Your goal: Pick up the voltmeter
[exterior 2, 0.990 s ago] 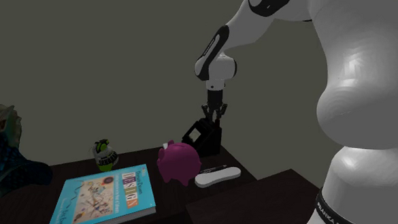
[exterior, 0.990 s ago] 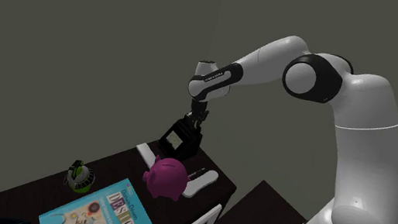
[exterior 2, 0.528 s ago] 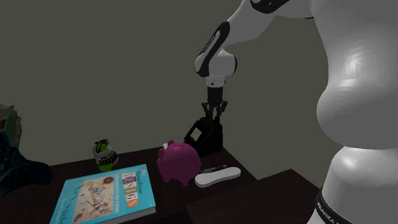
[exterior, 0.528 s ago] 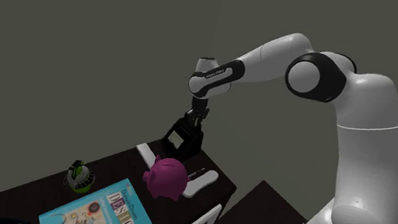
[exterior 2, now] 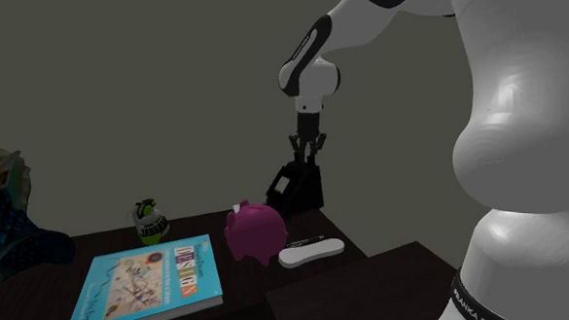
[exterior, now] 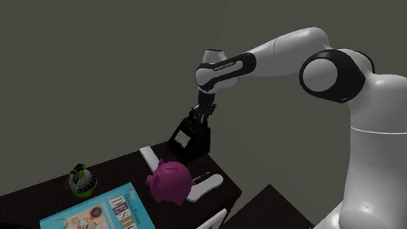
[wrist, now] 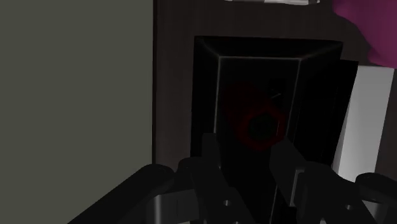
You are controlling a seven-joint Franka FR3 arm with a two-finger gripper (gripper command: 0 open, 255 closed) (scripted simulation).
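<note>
I am pinching the black voltmeter by its top end with my claw, and my arm is reaching in from 3 o'clock in the shoulder view and pointing the claw straight down. In the wrist view my two black fingers are pressing on either side of the voltmeter, whose red-ringed dial is sitting just beyond the claw.

In the second exterior view the voltmeter is hanging upright under my claw, over the far corner of the dark table. I cannot tell whether its base is clearing the tabletop or touching it.

In the shoulder view the voltmeter is sitting at 1 o'clock from the pink piggy bank, near it but apart. A white bar is lying just beside the piggy bank at its 3 o'clock. A flat white piece is showing at the piggy bank's 11 o'clock. A blue book is lying flat at its 8 o'clock, and a small green and black thing is standing at 9 o'clock, well apart from the voltmeter. My dark stand is sitting at 3 o'clock from the table. A plain grey-green wall is rising behind everything.
</note>
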